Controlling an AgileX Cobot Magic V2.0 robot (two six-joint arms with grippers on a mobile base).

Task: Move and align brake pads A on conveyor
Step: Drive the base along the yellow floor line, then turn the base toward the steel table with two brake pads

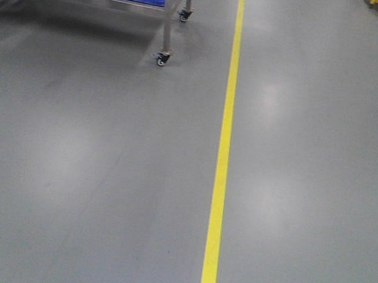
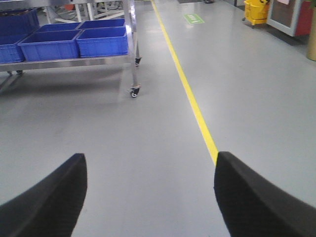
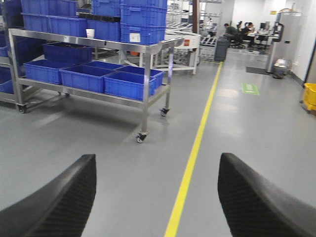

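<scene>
Progress: none that shows. As a judgement, the task has not begun, and the robot appears to be out on an open shop floor rather than at its work station.
Brake pads A: not in view in any camera, so where they lie cannot be told.
Conveyor: not in view either. No dark belt appears ahead or to either side.
Left gripper point(image 2: 148, 160): spread wide, with its black fingers point(image 2: 47, 202) at the two lower corners of the wrist view. It holds nothing, and only bare floor shows between them.
Right gripper point(image 3: 157, 160): also spread wide and empty, looking along the floor.
Floor point(image 1: 67, 167): smooth grey, with a yellow line point(image 1: 224, 153) running straight ahead.
Steel trolley point(image 3: 145, 103): on castors, left of the line, carrying blue crates point(image 3: 123, 84) on its shelves. What is in them cannot be made out.
Green floor marking point(image 3: 251, 89): far off, right of the line.
Left to do: seemingly everything. The conveyor must be reached, the four pads found, and each one gripped, moved and aligned on the belt.
</scene>
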